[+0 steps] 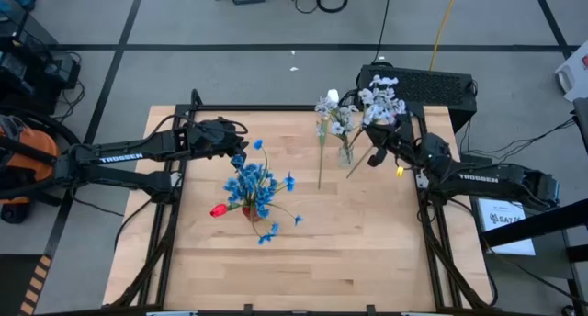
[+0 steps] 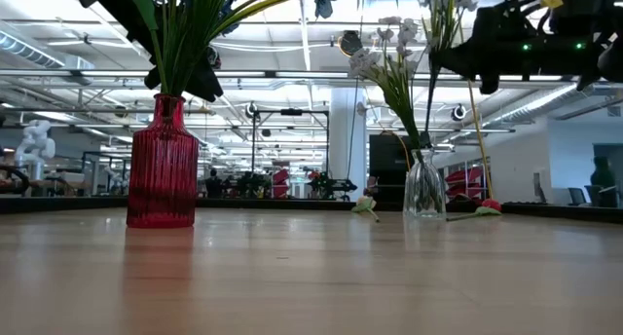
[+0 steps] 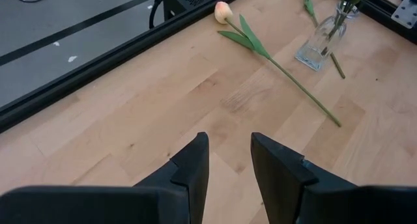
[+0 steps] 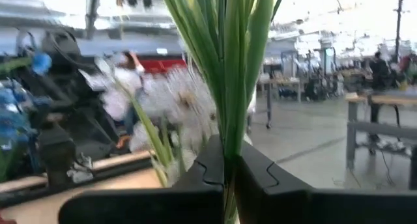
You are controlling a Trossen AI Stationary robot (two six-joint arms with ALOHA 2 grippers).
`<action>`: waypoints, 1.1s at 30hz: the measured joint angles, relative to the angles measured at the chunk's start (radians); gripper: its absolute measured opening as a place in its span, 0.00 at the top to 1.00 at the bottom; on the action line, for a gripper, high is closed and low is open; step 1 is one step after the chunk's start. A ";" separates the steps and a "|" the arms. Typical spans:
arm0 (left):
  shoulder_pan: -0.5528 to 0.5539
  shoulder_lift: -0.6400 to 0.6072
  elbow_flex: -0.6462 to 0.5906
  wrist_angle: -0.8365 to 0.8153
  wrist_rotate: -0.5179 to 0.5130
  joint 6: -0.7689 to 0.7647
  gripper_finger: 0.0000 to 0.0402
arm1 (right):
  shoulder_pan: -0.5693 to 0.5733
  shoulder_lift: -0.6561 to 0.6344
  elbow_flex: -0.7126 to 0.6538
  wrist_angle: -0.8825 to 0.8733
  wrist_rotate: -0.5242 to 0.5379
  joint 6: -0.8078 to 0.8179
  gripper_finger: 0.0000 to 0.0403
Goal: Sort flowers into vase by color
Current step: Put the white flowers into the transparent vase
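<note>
A red ribbed vase (image 2: 163, 162) holds the bright blue flowers (image 1: 254, 186) and a red tulip (image 1: 219, 209) that droops over its rim. The clear glass vase (image 2: 424, 187) (image 3: 319, 45) holds pale white sprays (image 1: 331, 109). A cream-white tulip (image 3: 223, 11) lies flat on the table beside it, and a second stem (image 1: 358, 164) lies by its other side. My left gripper (image 1: 241, 143) (image 3: 229, 159) hovers open on the far side of the red vase. My right gripper (image 1: 375, 143) (image 4: 229, 165) is shut on a pale spray (image 1: 381, 100) above the clear vase. My right gripper pinches the spray's green stems (image 4: 228, 142) between its two fingers, several stems and leaves together. The stems stand nearly upright, with the white blooms (image 4: 176, 100) above the fingers. In the low view the stem (image 2: 429, 101) runs down toward the clear vase's mouth.
A reddish flower head (image 2: 490, 206) with a green leaf lies on the table right of the clear vase. A black box (image 1: 418, 82) stands just beyond the table's far right corner. Bare wood (image 1: 312, 261) spreads over the near half of the table.
</note>
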 joint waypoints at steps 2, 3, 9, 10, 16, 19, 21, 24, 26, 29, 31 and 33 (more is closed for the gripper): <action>0.000 0.000 0.000 0.000 0.000 0.000 0.70 | 0.000 0.006 0.002 -0.021 0.012 0.015 1.00; 0.000 0.000 0.000 0.000 0.000 0.000 0.70 | 0.000 0.010 0.002 -0.029 0.026 0.023 1.00; 0.000 0.000 0.000 0.000 0.000 0.000 0.70 | 0.000 0.080 0.003 -0.019 0.033 0.030 1.00; 0.000 0.000 0.000 -0.001 0.000 0.000 0.70 | 0.000 0.096 0.003 -0.024 0.030 0.031 1.00; 0.000 0.000 0.000 -0.003 0.000 0.000 0.70 | 0.000 0.146 -0.001 0.043 0.001 0.010 1.00; 0.000 0.000 0.000 -0.004 0.001 0.000 0.70 | 0.003 0.148 -0.001 0.068 -0.017 -0.008 1.00; 0.000 0.000 0.000 -0.004 0.003 0.000 0.70 | 0.003 0.147 -0.001 0.079 -0.031 -0.018 1.00; 0.000 0.000 0.000 -0.004 0.003 0.000 0.70 | 0.003 0.157 -0.001 0.050 -0.049 -0.002 1.00; 0.000 0.000 0.000 -0.004 0.003 0.000 0.70 | 0.003 0.167 -0.001 0.035 -0.085 0.012 1.00; 0.000 0.000 0.000 -0.003 0.003 0.000 0.70 | 0.012 0.185 0.000 -0.004 -0.109 0.022 1.00; 0.000 0.000 0.000 -0.003 0.003 0.001 0.70 | 0.023 0.205 0.000 -0.017 -0.109 0.021 1.00; 0.000 0.000 0.000 -0.003 0.003 0.001 0.70 | 0.030 0.225 0.000 -0.010 -0.108 0.021 1.00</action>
